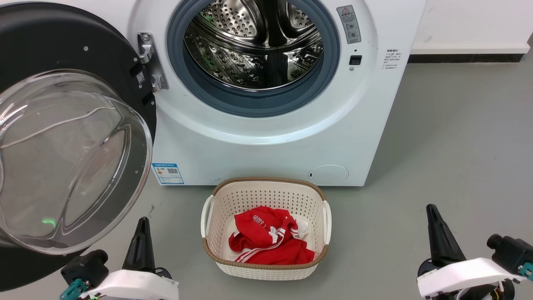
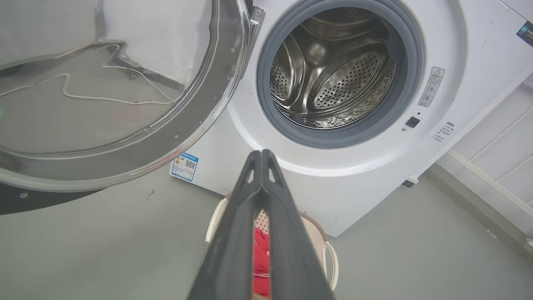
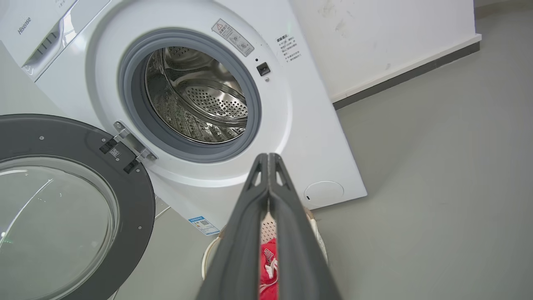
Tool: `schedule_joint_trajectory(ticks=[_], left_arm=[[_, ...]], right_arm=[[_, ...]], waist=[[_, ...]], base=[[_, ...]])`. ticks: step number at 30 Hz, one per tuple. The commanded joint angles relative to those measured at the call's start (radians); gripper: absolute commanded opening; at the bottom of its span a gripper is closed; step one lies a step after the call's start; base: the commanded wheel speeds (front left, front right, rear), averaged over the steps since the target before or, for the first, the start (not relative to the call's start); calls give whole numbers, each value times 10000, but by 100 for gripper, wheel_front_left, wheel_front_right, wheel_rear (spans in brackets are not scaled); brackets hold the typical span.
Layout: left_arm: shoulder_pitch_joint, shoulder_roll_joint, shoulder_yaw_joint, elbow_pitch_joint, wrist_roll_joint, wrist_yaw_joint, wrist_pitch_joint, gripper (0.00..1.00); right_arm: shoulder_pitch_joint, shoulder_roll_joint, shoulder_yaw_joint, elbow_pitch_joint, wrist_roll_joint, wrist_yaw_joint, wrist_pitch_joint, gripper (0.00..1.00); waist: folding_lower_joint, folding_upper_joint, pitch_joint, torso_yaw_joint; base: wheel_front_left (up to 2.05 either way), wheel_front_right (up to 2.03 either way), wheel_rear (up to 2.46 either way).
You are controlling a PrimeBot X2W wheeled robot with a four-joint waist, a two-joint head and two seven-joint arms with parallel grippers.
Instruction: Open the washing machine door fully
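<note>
grey floor (image 1: 458, 146), white wall (image 1: 470, 21), washing machine door (image 1: 62, 46) wide, left tool (image 2: 261, 155) and right tool (image 3: 268, 156) both together

The washing machine (image 1: 258, 146) is finished in white, its perforated drum (image 1: 250, 50) in steel, ringed by a grey gasket (image 1: 258, 105). The washing machine door (image 1: 62, 37) is rimmed in glossy black around clear glass. A blue label (image 1: 168, 173) is seen at the machine's seven o'clock. The cream, hole-patterned basket (image 1: 266, 196) is edged brown; its garment (image 1: 270, 246) is red, white-striped.

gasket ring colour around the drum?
Grey rubber gasket ring around the perforated steel drum; clearest in the head view.
</note>
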Motion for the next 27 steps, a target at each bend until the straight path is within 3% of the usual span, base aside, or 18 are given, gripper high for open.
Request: schedule_joint_trajectory(ticks=[1,27], left_arm=[[-323,15,48,-88,-386,-52,77,0],[-751,19,321,376,-4285,-415,1014,0]], right_arm=[[-315,-82,-35,-91,403,-1,76,0],[-630,-166,-261,170,4180,-2,901,0]], waist=[[-1,0,0,3],[-1,0,7,70]], base=[[0,0,0],[0,0,0]])
